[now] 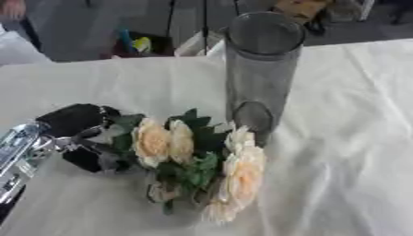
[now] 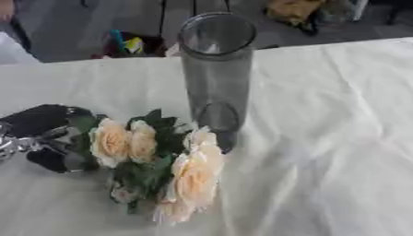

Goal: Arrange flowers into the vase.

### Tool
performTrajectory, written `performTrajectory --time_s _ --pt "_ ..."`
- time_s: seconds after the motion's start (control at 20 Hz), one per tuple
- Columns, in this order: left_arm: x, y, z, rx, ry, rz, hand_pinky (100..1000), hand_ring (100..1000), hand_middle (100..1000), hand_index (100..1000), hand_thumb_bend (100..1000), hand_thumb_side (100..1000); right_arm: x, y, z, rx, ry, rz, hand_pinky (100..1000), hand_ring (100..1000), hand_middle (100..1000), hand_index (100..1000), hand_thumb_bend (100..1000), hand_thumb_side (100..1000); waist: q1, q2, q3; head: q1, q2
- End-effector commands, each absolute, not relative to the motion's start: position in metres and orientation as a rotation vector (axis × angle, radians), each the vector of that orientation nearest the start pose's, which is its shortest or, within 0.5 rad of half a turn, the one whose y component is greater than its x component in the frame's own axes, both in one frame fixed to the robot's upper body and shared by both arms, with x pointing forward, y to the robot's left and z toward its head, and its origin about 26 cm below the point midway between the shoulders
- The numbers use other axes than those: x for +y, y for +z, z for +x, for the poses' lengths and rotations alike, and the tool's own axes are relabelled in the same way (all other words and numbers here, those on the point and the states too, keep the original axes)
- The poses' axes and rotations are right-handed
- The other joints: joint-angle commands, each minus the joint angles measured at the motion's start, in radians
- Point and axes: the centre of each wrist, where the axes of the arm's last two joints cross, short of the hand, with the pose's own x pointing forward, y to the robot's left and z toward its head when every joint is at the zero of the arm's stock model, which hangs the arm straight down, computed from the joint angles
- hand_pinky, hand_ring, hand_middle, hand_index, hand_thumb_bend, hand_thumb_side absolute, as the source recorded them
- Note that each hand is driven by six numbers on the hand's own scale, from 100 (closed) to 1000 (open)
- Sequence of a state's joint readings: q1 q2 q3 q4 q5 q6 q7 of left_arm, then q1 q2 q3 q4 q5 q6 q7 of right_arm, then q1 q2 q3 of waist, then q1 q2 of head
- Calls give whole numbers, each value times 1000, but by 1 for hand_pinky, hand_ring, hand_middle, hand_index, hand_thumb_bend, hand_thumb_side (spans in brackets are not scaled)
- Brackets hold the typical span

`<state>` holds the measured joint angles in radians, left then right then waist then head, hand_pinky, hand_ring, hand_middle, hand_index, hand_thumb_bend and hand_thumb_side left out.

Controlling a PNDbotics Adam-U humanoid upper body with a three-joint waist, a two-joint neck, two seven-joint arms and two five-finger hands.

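- Left hand (image 1: 80, 138) is in from the left edge, black fingers open round the stem end of the flowers (image 1: 193, 161). It's not yet got the bunch gripped at the base.
- Bunch lies low over the cloth (image 1: 339, 138): cream blooms and green leaves fan out toward the near side, heads pointing away from the hand. Can't tell whether the blooms rest on the cloth or hang just above it.
- Vase (image 1: 260, 69), a tall clear cylinder, stands upright just beyond the bunch. Looks empty as far as I can see; the nearest bloom sits right by its foot.
- Right hand: not in either view.
- Step in hand, by my read: lift & turn the bunch so the stems point down, then feed them in through the rim.
- How to do it well: the hand is at the stem end (awkward, since that end goes in first), so a grip higher up, near the leaves, would prob. free the stems.
- Lift clear of the rim before moving across; vase is tall & narrow, so a sideways knock from blooms or wrist could tip it.
- Come in from straight above, stems centred over the mouth, lower slowly, and release only once the leaves meet the rim.
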<state>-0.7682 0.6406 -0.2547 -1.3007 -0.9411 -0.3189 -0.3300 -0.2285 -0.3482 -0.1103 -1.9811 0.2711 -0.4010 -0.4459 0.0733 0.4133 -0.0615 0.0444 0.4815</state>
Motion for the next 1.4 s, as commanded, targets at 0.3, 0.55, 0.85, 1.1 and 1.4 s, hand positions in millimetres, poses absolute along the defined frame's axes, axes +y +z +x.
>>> performTrajectory --time_s 0.3,0.55,0.85,1.1,1.4 --pt "305 228 425 -1486 -1822 1014 468 477 558 717 390 575 -299 195 291 3381 -53 866 511 645 569 812 100 915 8 -11 1 4 -9" --pt "307 233 424 -1494 -1800 982 469 508 588 720 334 544 -299 194 291 3384 -53 868 511 645 568 812 100 913 10 -12 -1 2 -7" --pt "305 235 422 -1506 -1795 978 472 514 592 716 228 520 -299 194 291 3385 -52 868 511 646 568 813 100 910 12 -10 -2 0 -4" --pt "305 241 420 -1526 -1781 974 476 515 597 719 160 518 -298 194 291 3388 -56 865 512 646 567 813 100 910 12 -11 -1 -2 -4" --pt "304 243 420 -1524 -1779 974 473 514 597 719 172 511 -298 194 291 3391 -57 859 511 646 567 813 100 907 13 -11 -2 -1 -8"
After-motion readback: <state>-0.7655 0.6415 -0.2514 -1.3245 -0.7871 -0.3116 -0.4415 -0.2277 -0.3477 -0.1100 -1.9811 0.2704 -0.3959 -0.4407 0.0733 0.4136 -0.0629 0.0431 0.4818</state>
